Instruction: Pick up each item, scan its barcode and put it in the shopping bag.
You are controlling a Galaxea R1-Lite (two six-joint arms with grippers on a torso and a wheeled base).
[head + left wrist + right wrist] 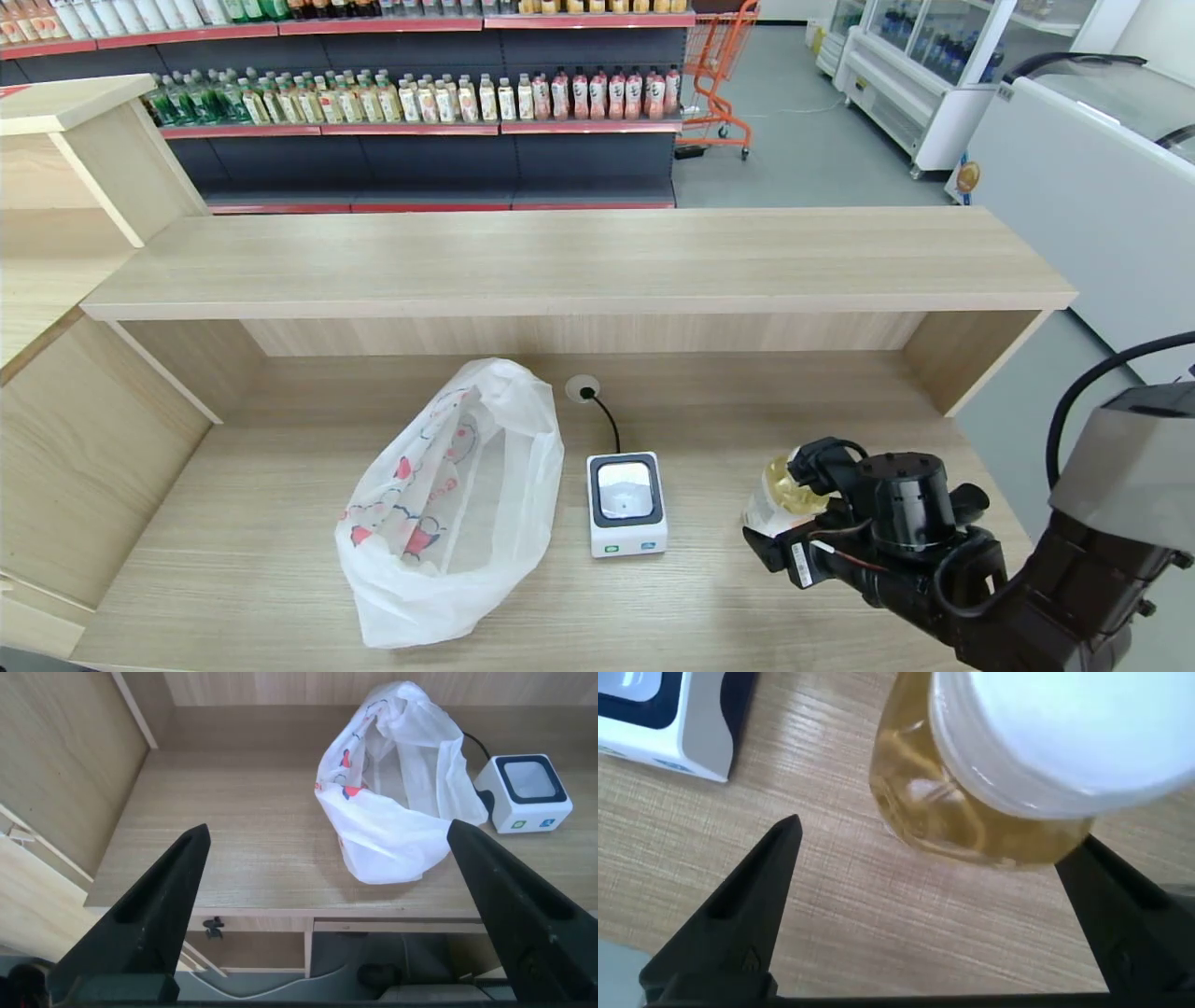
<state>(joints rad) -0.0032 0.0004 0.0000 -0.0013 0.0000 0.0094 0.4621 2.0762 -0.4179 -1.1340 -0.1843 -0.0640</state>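
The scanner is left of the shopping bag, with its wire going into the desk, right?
No. The head view shows the scanner right of the shopping bag, not left. Its wire does go into the desk.

The right arm [1027, 579] reaches in low from the right of the scanner [627, 504], wrist turned toward it; the right gripper [934, 840] sits near the scanner's right side, fingers spread wide; the left gripper [329, 829] hangs well to the scanner's left, nearer the robot, fingers likewise wide apart.
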